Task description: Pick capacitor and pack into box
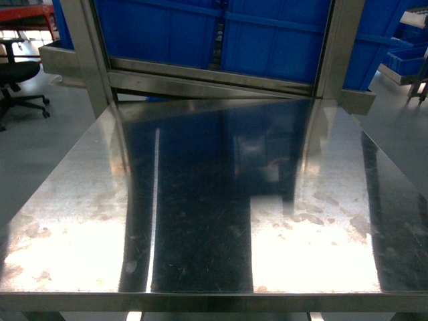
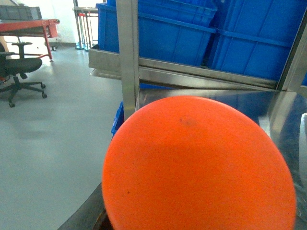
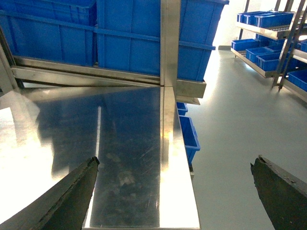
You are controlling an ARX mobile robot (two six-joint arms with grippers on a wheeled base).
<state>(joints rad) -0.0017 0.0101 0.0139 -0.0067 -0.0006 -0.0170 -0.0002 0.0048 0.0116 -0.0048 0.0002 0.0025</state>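
Capacitor (image 2: 199, 165), orange, fills my left wrist view's lower half, seemingly held for packing, grip unseen; my right claw (image 3: 175, 191) gapes wide over the bare steel counter (image 1: 200, 221).

A shiny steel table (image 1: 200, 234) — scuffed, reflecting blue bins — carries no visible object in the head view.

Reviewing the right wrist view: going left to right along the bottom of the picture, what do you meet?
Left finger of the open right gripper → shiny steel table → small blue bins on the floor beside the table's edge → bare grey floor → right finger.
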